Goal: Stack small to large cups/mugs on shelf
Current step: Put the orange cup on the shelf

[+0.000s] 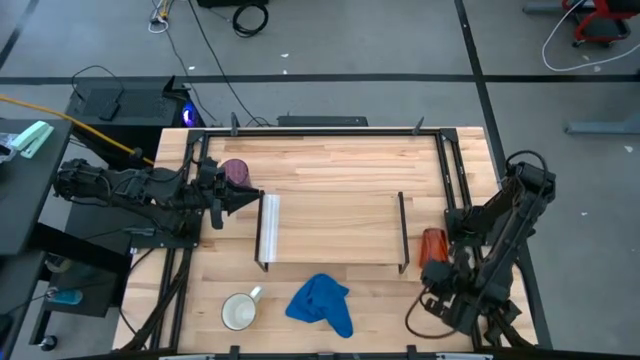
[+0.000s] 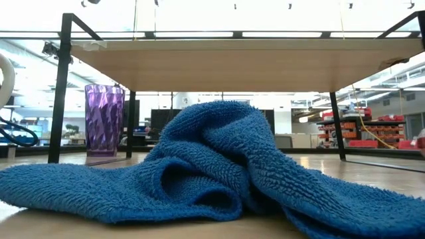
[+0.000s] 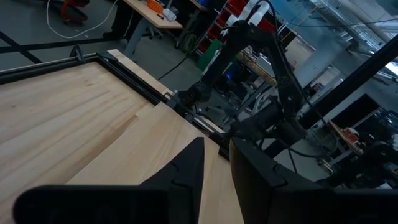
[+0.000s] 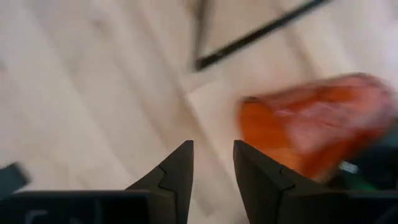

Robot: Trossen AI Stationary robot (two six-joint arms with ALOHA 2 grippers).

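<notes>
The translucent purple cup [image 1: 236, 172] stands upright on the tabletop, just beyond the shelf's far left corner; the low view shows it [image 2: 103, 119] too. The white mug [image 1: 240, 311] stands near the front edge. The orange cup [image 1: 433, 245] is on the tabletop just off the shelf's right end and shows blurred in the right wrist view [image 4: 311, 124]. The shelf [image 1: 335, 228] stands mid-table on black legs, with its white strip [image 1: 268, 228] at the left end. My left gripper [image 1: 247, 197] hovers between the purple cup and the white strip, narrowly open and empty. My right gripper [image 1: 437, 272] is beside the orange cup, narrowly open and empty.
A crumpled blue cloth [image 1: 322, 304] lies in front of the shelf, right of the mug, and fills the low view's foreground [image 2: 212, 172]. A black frame rail [image 1: 320, 131] runs along the table's far edge and sides. Bare tabletop lies behind the shelf.
</notes>
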